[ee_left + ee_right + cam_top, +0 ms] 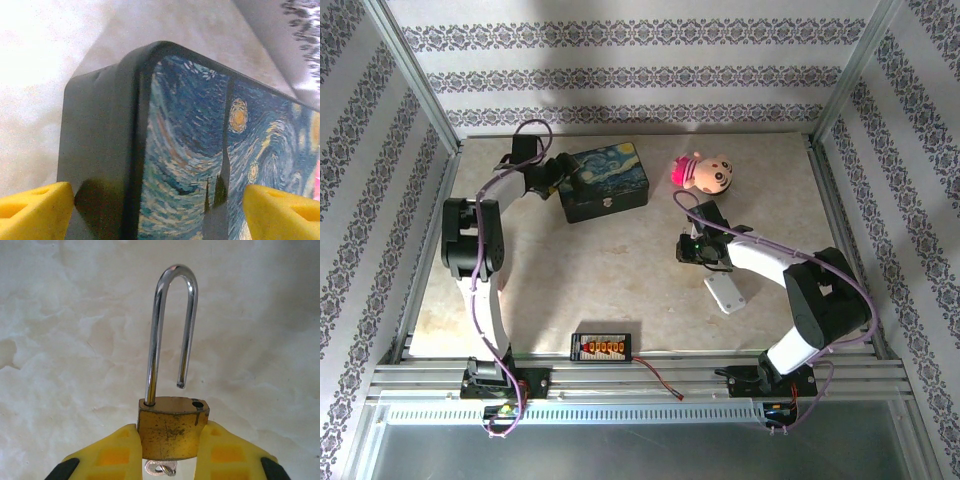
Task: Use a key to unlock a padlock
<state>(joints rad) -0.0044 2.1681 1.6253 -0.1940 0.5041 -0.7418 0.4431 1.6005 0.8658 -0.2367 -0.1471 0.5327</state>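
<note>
likely light, rigid and slick, the padlock (171,426) sits pinched by its brass flanks in the right gripper (170,440), key (161,468) palmward, shackle open; left gripper (155,200) gapes wide.

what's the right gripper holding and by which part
The right gripper holds the padlock by the two sides of its brass body; the shackle stands free.

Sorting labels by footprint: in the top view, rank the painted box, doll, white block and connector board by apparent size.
1. painted box
2. doll and connector board look about alike, so unranked
3. white block, smallest
</note>
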